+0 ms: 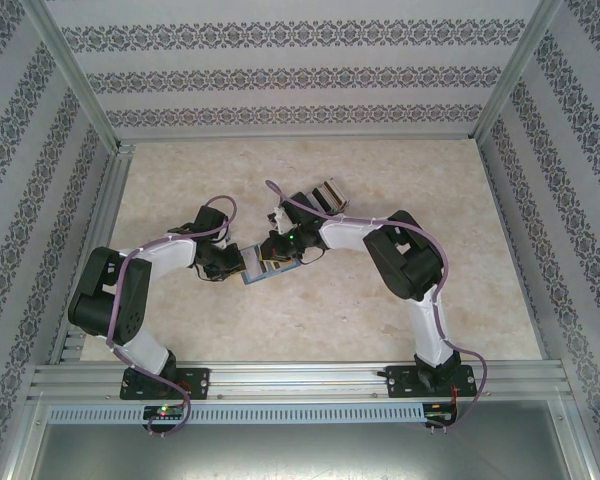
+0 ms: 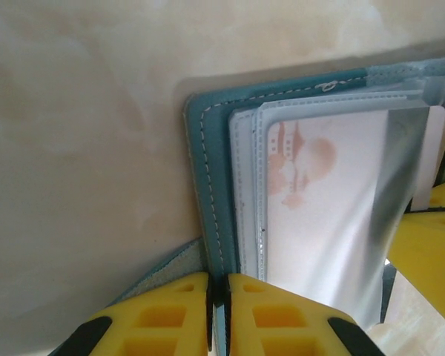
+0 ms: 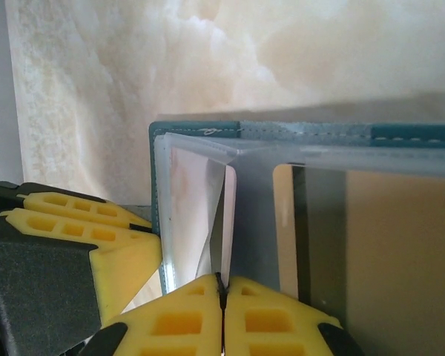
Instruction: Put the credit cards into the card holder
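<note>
Two pincers meet on the bench (image 1: 180,180) at the teal holder (image 1: 252,275). The left pincer (image 2: 219,285) is clamped on its stitched edge, and its wrist view adds a whitish card (image 2: 319,215) with reddish print, sleeved inside. The right pincer (image 3: 222,285) pinches a clear sleeve (image 3: 241,222). Loose cards (image 1: 327,192) lie behind.
</note>
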You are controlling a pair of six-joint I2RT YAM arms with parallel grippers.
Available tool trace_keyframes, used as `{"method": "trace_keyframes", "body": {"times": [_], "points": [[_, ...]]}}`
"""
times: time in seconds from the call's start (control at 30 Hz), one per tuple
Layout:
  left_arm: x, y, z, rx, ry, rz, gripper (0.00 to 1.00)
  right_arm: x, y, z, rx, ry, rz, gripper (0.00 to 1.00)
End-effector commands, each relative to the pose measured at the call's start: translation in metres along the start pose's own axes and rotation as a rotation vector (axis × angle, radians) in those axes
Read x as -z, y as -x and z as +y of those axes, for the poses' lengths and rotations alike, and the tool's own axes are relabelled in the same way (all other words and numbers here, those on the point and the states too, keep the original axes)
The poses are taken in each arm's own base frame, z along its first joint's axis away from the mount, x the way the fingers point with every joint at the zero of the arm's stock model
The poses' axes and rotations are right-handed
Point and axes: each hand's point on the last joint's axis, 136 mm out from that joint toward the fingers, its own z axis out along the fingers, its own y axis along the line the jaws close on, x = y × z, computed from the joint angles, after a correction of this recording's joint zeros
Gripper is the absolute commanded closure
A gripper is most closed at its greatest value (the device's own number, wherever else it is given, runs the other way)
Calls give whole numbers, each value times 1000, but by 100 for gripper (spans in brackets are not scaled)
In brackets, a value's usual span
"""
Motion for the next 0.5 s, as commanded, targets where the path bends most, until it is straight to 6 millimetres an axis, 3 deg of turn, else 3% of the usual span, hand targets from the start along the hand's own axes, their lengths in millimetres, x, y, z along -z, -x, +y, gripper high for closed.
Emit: {"method": "trace_keyframes", "body": {"times": [0.0,0.47], "points": [[1,11,-11,-20,-45,-25,85,-11,-20,-13,-2,-42,77,90],[10,15,-14,-23,-35,-44,86,37,-5,7,128,-187,10,60]]}}
